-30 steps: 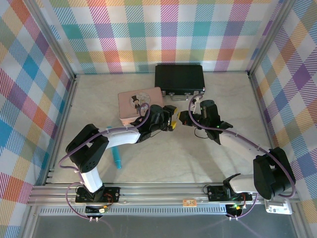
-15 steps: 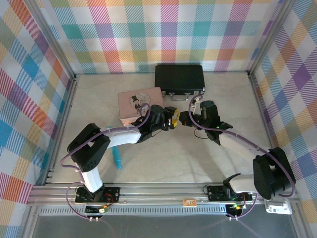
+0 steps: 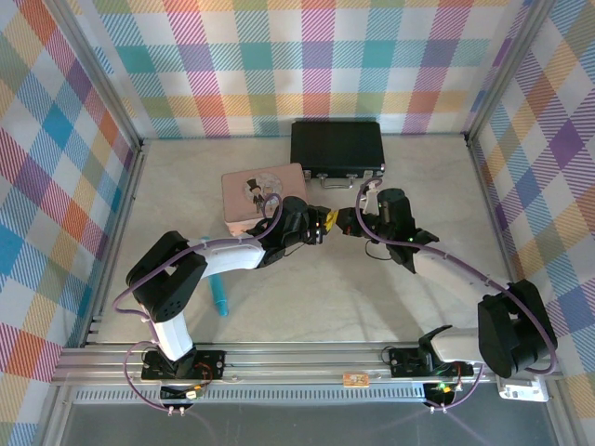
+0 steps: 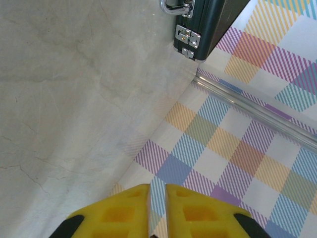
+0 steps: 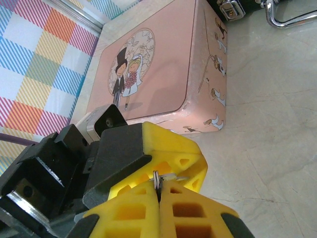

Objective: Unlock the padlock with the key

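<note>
At the lower left of the top view a teal pen (image 3: pixel 220 299) is seen lying on the table (image 3: pixel 372 307), well apart from the work. To its upper right a pink tin (image 3: pixel 260 193) is set, and the left gripper (image 3: pixel 324 223) is held just beside the tin's right edge. In the left wrist view its yellow fingers (image 4: pixel 124 213) are drawn narrow, with a bare slit between them. Whether the padlock is enclosed there cannot be told. A black case (image 3: pixel 337 147) is placed above centre. Just right of centre the right gripper (image 3: pixel 346 227) is brought tip to tip with the left one. In the right wrist view its jaws are pressed together. A small, thin grey-silver piece with a ring at its end, taken to be the key (image 5: pixel 157 178), is pinched at their very tip, touching the other gripper's yellow finger.

The step in hand is judged to be the mating of key and lock. It would be done well if the lock side were clamped firmly and the key lined up with the keyway before any push. The key should be advanced slowly and straight, and turned only once fully seated. So thin a key is likely to be twisted out of the grip if forced at an angle.
</note>
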`<move>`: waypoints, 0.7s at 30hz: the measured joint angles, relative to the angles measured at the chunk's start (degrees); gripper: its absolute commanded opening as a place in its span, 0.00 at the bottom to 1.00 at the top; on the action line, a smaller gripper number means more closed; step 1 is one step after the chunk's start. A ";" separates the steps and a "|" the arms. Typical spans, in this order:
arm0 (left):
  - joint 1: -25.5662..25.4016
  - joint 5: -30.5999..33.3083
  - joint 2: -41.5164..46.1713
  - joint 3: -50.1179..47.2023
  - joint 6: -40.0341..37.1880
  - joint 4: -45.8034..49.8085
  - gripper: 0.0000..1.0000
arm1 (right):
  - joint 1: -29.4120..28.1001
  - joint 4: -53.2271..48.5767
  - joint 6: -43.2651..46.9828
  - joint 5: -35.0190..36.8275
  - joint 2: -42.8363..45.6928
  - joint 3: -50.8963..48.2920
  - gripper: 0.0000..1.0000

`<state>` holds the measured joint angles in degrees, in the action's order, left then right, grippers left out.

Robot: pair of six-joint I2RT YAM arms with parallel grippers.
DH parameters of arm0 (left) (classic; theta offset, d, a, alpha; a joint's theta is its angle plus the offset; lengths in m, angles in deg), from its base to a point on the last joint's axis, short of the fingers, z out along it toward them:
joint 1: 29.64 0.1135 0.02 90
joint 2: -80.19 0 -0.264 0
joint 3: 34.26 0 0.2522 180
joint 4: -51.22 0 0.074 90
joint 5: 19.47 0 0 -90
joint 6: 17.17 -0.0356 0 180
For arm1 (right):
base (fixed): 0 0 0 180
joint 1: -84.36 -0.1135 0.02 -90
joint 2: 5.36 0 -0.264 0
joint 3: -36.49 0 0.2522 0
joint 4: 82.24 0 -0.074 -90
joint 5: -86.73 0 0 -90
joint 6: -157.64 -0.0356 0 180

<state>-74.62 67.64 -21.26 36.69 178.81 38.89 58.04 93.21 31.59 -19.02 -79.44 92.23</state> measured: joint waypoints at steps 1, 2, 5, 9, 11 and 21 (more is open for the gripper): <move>0.00 0.02 0.00 0.00 -0.07 0.00 0.10 | 0.02 0.00 0.00 0.00 0.07 0.00 0.00; 0.00 0.13 0.00 0.00 -0.11 0.02 0.08 | 0.00 -0.02 0.02 0.00 0.17 0.00 0.00; 0.00 0.44 0.00 0.00 -0.13 0.04 0.07 | 0.00 -0.04 0.02 0.00 0.68 0.00 0.00; 0.00 0.63 0.00 -0.02 0.02 -0.02 0.32 | 0.00 -0.28 0.04 0.00 1.55 0.00 0.00; 0.00 0.68 0.00 -0.02 0.24 -0.04 0.47 | 0.00 -0.31 0.04 0.04 1.79 0.00 0.00; 0.00 0.59 0.02 -0.04 1.27 -0.04 0.52 | 0.00 0.00 -0.02 -0.94 1.42 0.00 0.00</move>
<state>-74.62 68.23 -21.23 36.64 180.07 38.85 58.04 93.21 31.57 -19.96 -78.02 92.23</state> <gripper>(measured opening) 0.522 0.056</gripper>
